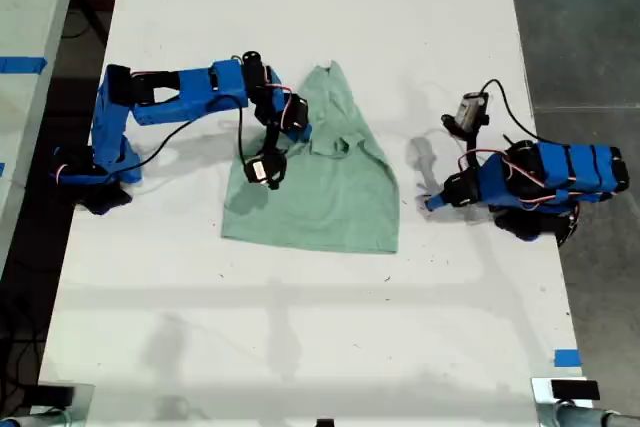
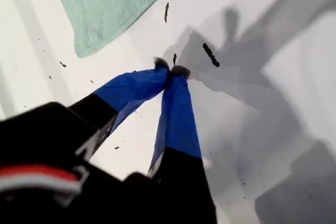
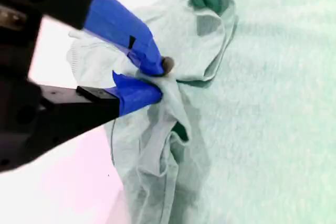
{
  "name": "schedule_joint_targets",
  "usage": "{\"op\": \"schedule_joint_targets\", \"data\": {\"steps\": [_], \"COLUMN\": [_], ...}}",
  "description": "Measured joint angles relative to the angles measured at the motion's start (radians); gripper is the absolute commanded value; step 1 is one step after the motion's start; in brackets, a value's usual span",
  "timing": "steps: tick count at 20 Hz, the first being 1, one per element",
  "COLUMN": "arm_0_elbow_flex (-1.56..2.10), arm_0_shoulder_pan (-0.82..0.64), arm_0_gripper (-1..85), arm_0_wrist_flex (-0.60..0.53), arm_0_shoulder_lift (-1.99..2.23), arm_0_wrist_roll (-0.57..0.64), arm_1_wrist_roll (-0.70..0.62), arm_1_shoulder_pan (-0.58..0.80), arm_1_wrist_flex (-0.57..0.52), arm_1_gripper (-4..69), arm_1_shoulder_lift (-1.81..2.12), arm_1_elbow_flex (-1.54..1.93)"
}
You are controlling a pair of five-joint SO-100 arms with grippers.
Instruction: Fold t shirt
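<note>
A bunched fold of the t shirt [image 3: 220, 129] is pinched by my second gripper [image 3: 157, 80]. My first gripper [image 2: 170, 69] is held with jaws closed and empty, near the shirt's corner on the white counter [image 1: 300, 347].

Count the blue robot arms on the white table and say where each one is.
2. One blue robot arm reaches from the exterior view's left onto the pale mint-green cloth t-shirt. The other blue robot arm sits folded at the exterior view's right, off the cloth. None looks hidden.

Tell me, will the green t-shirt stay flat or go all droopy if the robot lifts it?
Probably droopy. The pale mint-green cloth t-shirt already bunches into soft folds where my second gripper pinches it, so it looks floppy. It likely weighs little, and the rest should drag across the white table rather than lift flat.
</note>
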Motion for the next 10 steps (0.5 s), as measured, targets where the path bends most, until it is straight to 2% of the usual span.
{"op": "schedule_joint_targets", "data": {"steps": [4, 5, 6, 10], "arm_0_elbow_flex": [0.0, 0.0, 0.0, 0.0], "arm_0_shoulder_pan": [0.0, 0.0, -0.006, -0.081], "arm_0_gripper": [10.2, 7.0, 0.0, 0.0], "arm_0_wrist_flex": [0.002, 0.02, 0.041, 0.169], "arm_0_shoulder_lift": [-0.003, 0.017, 0.057, 0.353], "arm_0_wrist_roll": [-0.011, -0.011, -0.011, -0.011], "arm_1_wrist_roll": [0.0, 0.0, 0.0, 0.0], "arm_1_shoulder_pan": [0.0, 0.0, 0.0, 0.0], "arm_1_wrist_flex": [0.0, 0.0, 0.0, 0.0], "arm_1_gripper": [1.5, 1.5, 1.5, 1.5], "arm_1_shoulder_lift": [0.0, 0.0, 0.0, 0.0], "arm_1_elbow_flex": [0.0, 0.0, 0.0, 0.0]}}
